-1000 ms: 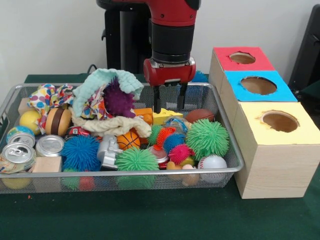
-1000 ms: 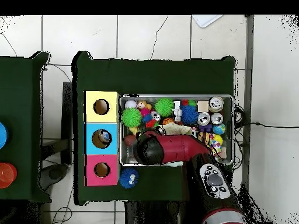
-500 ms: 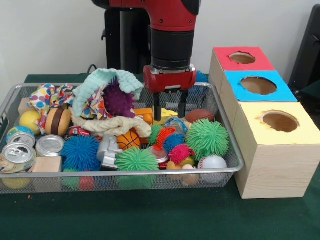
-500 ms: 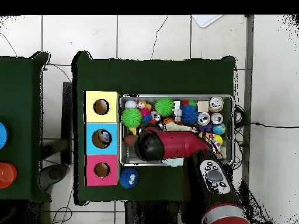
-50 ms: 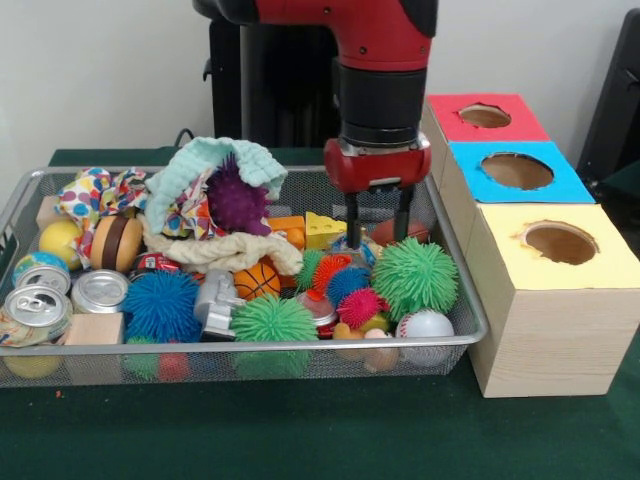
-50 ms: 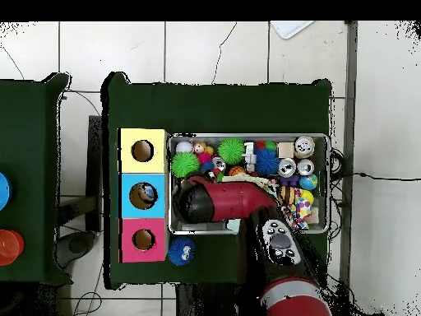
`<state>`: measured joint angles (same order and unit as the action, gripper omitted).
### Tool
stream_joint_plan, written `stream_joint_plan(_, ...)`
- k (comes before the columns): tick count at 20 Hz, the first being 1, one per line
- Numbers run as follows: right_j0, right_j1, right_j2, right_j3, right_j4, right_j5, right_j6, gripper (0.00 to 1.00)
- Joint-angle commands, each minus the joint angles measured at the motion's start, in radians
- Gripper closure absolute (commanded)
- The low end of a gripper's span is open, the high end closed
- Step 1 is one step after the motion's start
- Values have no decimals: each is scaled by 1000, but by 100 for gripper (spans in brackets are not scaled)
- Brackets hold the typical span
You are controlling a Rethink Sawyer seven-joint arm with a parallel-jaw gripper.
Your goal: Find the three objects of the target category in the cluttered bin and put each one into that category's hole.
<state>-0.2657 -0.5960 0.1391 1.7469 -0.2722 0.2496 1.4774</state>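
- A green spiky ball (image 5: 273,320) and a baseball (image 5: 425,324) were seen at the near rim of the wire bin (image 5: 452,260) on the worktop (image 5: 300,430).
- The gripper (image 5: 378,232) was held spread, pinching nothing, just above a brown football (image 5: 385,231).
- Yellow (image 5: 560,243), blue (image 5: 516,171) and red (image 5: 485,116) holes were aligned beside the bin.
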Motion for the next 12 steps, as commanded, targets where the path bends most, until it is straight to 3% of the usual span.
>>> stream_joint_plan(1,63,53,-15,-44,80,-44,284,0)
stream_joint_plan(8,93,84,-61,30,127,-29,285,0)
stream_joint_plan(12,101,76,-92,64,117,-30,258,0)
